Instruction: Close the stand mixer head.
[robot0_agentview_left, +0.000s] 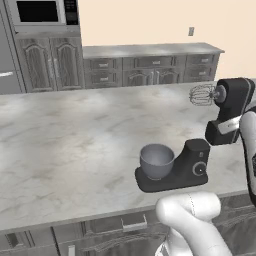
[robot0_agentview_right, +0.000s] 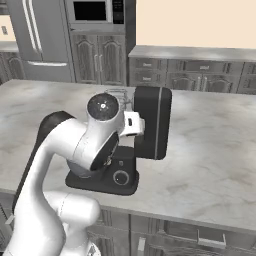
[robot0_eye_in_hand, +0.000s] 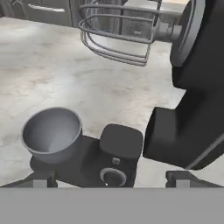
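Broad pale marble counter (robot0_agentview_left: 75, 145) across the middle of both base views, backed by grey cabinets (robot0_agentview_left: 150, 65) along the far wall and a microwave (robot0_agentview_left: 42, 12) set over tall cupboard doors at the left. On the counter near its front edge, black mixer base (robot0_agentview_left: 172, 172) with a round knob (robot0_agentview_left: 200, 168) on the face of its upright column. Raised well above and behind that column, stand mixer head (robot0_agentview_left: 232, 107), matte black and tilted steeply up, lower end apart from the column top in the hand view (robot0_eye_in_hand: 192, 113), upper end high. From the upper end, silver wire whisk (robot0_agentview_left: 201, 95) jutting sideways over the counter, well clear of the bowl; seen large at the top of the hand view (robot0_eye_in_hand: 118, 37). Grey metal bowl (robot0_agentview_left: 156, 161) seated on the foot of the base, open and upright, below and well off to the side of the whisk. Gripper (robot0_eye_in_hand: 109, 179) low at the bottom of the hand view, dark fingertips (robot0_eye_in_hand: 43, 178) spread wide to either side of the base column, nothing between them, touching nothing.
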